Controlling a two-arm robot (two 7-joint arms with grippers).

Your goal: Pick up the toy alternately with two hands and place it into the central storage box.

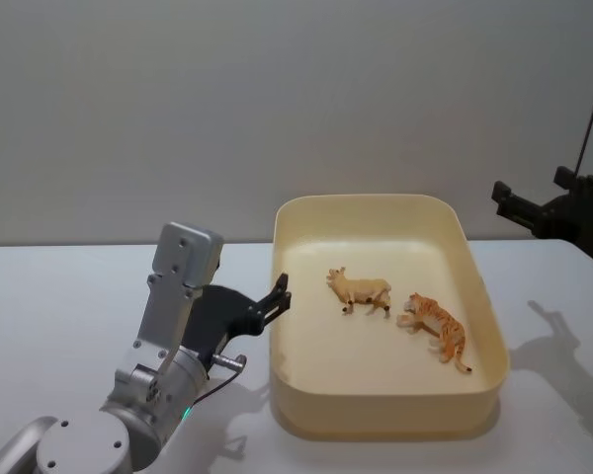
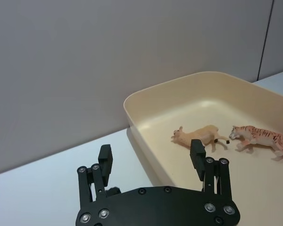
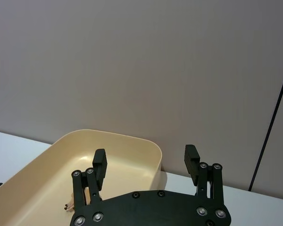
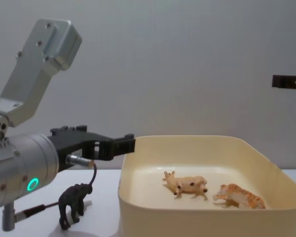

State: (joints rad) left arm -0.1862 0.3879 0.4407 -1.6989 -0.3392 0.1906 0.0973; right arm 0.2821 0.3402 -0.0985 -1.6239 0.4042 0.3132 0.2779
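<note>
Surface: white table.
Left gripper: hovered, fingers apart, above black plastic elephant figurine.
Right gripper: raised, fingers apart.
Risk: descent might clip cream-yellow plastic tub.

The cream box held a tan deer and a tiger, both lying on their sides. A black elephant stood on the table just left of it.

The left arm is a thick silver cylinder under a boxy silver link with small screws, carrying a green ring light and a thin black cable off a metal plug. The left gripper and right gripper are black plastic, two-fingered, on plates dotted with silver screws.
</note>
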